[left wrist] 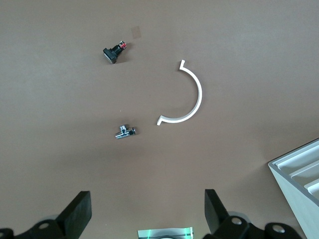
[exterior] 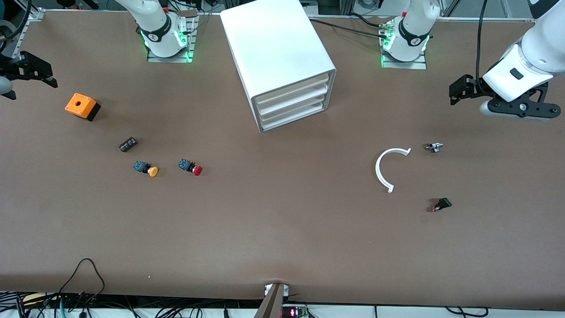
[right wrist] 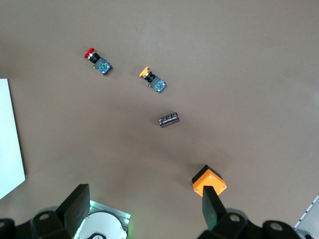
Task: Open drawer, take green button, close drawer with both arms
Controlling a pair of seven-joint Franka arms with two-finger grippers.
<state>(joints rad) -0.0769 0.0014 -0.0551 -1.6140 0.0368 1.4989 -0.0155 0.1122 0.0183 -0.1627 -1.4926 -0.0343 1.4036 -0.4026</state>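
Observation:
The white cabinet (exterior: 278, 57) stands at the middle of the table near the robots' bases, and an edge of it shows in both wrist views (left wrist: 299, 179) (right wrist: 9, 144). Its three drawers are all pushed in; the drawer (exterior: 295, 117) is the lowest. The button is out of view. My left gripper (exterior: 454, 92) (left wrist: 147, 214) hangs open and empty over the left arm's end of the table. Open and empty too, my right gripper (exterior: 33, 88) (right wrist: 144, 211) is over the right arm's end, close to an orange box (exterior: 82, 106) (right wrist: 209, 180).
Toward the right arm's end lie a small black part (exterior: 128, 144), an orange-capped button (exterior: 146, 168) and a red-capped button (exterior: 190, 168). Toward the left arm's end lie a white half ring (exterior: 386, 170), a small metal part (exterior: 434, 147) and a black switch (exterior: 441, 204).

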